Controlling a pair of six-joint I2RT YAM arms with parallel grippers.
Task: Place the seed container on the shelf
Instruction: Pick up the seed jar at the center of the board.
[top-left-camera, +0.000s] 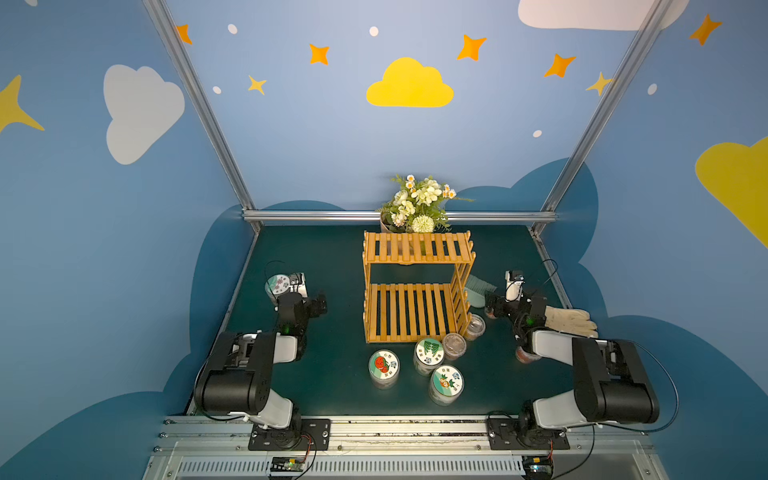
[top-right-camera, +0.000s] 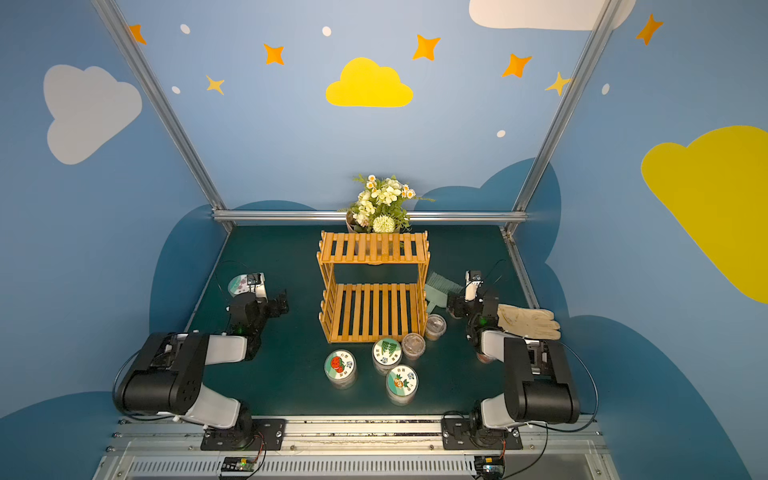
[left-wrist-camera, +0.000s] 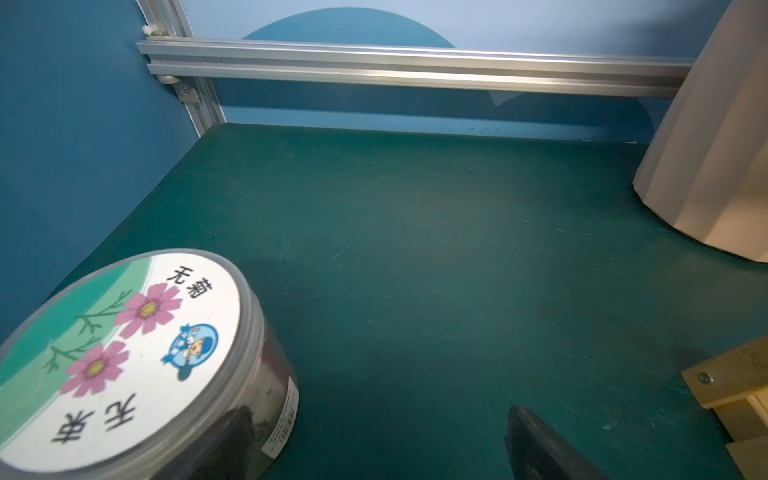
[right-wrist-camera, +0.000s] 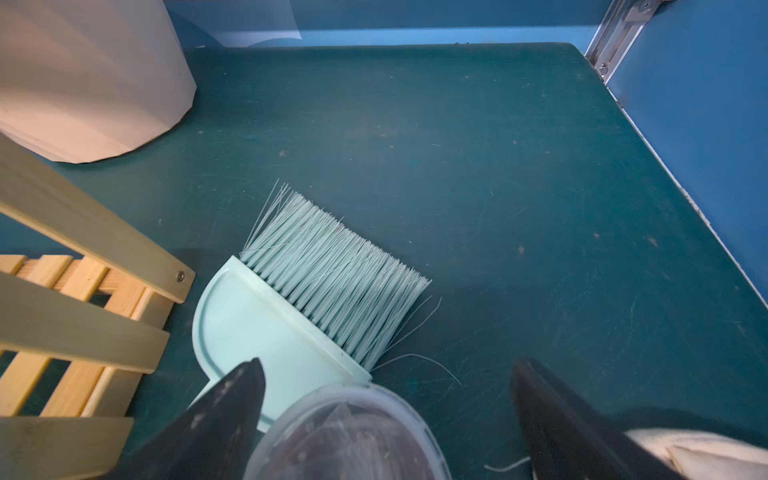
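Seed container with pink flowers on its lid (left-wrist-camera: 124, 353) stands on the green table (top-left-camera: 332, 374), well off to the left of the shelf (top-left-camera: 415, 259). The left gripper (left-wrist-camera: 376, 413) is right beside it with its two fingers spread wide apart and nothing in them. One dark finger (left-wrist-camera: 232, 436) shows in front of the jar's side, and I cannot tell if it touches.

Three more jars with picture lids stand in front of the shelf: a red tomato lid (top-left-camera: 383, 365), a green leaf lid (top-left-camera: 429, 352) and an orange veggie lid (top-left-camera: 446, 381). Two clear-lid jars (top-left-camera: 454, 344) sit by the shelf's front right corner. None of the jars is on the shelf.

The right gripper (right-wrist-camera: 386, 362) also has its fingers wide apart. Another see-through jar (right-wrist-camera: 349, 436) sits low between them, not squeezed.

A pale green brush (right-wrist-camera: 316, 291) lies flat just beside the shelf's right side. A cream glove (top-left-camera: 571, 320) lies near the right arm, and a flower pot (top-left-camera: 419, 203) stands behind the shelf.
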